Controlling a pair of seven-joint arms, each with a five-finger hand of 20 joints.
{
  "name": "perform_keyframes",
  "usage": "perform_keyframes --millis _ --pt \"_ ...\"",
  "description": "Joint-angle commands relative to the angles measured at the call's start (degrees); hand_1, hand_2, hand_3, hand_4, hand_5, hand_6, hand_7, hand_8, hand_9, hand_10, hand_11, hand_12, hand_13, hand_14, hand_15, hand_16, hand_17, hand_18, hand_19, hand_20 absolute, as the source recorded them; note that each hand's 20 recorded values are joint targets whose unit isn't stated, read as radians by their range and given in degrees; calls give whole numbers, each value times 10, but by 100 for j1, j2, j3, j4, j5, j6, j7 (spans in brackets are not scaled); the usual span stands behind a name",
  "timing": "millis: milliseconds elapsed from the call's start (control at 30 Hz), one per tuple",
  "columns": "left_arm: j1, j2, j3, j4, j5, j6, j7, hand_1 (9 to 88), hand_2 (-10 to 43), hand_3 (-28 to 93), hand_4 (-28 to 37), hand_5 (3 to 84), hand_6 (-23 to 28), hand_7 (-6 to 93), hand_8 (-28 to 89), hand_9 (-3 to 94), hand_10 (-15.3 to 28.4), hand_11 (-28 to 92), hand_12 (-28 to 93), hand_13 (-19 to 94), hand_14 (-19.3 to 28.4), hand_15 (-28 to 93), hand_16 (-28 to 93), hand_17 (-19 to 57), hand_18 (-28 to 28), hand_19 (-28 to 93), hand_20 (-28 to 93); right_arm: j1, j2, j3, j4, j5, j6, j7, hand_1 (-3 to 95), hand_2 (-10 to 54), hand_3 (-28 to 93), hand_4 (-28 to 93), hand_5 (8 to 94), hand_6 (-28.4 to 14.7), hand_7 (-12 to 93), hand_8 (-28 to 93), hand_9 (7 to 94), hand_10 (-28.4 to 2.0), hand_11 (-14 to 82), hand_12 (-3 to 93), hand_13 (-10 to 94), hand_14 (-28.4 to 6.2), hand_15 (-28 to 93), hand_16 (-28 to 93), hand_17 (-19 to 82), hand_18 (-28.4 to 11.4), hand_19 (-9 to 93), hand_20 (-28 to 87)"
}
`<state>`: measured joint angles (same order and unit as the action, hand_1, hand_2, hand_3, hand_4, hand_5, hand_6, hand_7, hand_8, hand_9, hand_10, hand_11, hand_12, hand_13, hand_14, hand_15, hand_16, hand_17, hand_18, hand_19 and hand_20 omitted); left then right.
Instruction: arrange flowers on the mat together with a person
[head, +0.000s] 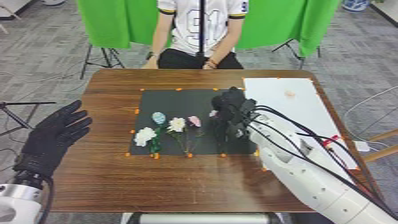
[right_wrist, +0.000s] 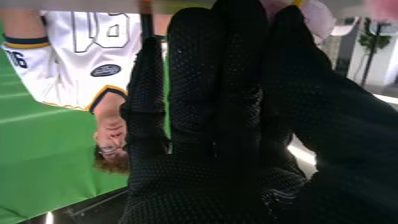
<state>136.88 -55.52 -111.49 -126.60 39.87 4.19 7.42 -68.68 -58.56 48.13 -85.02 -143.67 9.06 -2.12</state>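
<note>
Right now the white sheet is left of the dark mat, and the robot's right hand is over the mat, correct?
No, the head view shows the white sheet right of the dark mat; the right hand is over the mat.

White flowers (head: 145, 136), dark mat (head: 173, 101), brown table (head: 178, 187), bright green backdrop (head: 275, 22).

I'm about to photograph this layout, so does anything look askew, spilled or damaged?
Only the white sheet looks odd: a faint pinkish patch toward its far end, possibly a stain. The black mat looks flat.
</note>
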Motion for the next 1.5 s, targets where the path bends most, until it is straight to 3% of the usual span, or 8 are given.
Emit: perform_keyframes --millis 33,200,433,800,1433,1500 --pt "40 -50 4 44 -1 -18 -52 258 -17 696 -250 334 46 157 -77 289 126 179 196 225 151 262 39 -81 229 453 123 135 -21 -43 177 -217 45 178 491 -95 768 -283 655 47 513 -2 856 -44 176 456 707 -34 495 377 269 -146 626 420" --pt "35 -45 3 47 -4 -23 -48 257 -18 696 -249 334 46 158 -77 289 126 179 197 226 152 262 38 -81 230 454 123 114 -16 -3 143 -246 0 176 466 -94 761 -283 626 44 504 -2 831 -45 165 461 687 -40 493 367 262 -146 623 419" --pt "37 -39 -16 53 -7 -16 -37 258 -18 696 -249 335 46 157 -78 289 126 179 197 226 152 261 39 -81 229 454 123 118 29 56 82 -241 -107 166 422 -95 762 -283 574 34 488 -11 754 -59 231 392 635 -53 527 281 242 -152 620 420" --pt "65 -70 -28 42 6 -18 -42 257 -19 698 -249 335 47 157 -78 288 126 179 197 225 152 262 39 -81 229 454 122 102 172 166 -81 -241 -315 134 378 -95 798 -283 551 29 430 -15 687 -70 287 329 607 -56 524 264 228 -155 611 416" --pt "71 -82 -30 41 4 -18 -28 256 -18 699 -250 335 47 158 -78 289 126 181 196 225 153 263 38 -81 229 454 123 -71 329 403 -435 -152 -623 -161 344 -95 822 -283 547 31 391 -98 655 -76 326 256 592 -61 520 258 221 -157 605 416" --pt "71 -91 -37 44 11 -23 -34 257 -17 698 -250 335 47 158 -78 289 125 180 196 225 153 263 38 -81 229 454 123 -95 358 432 -490 -127 -710 -208 328 -95 832 -283 552 32 384 -166 653 -76 320 252 587 -63 515 258 216 -160 602 416"
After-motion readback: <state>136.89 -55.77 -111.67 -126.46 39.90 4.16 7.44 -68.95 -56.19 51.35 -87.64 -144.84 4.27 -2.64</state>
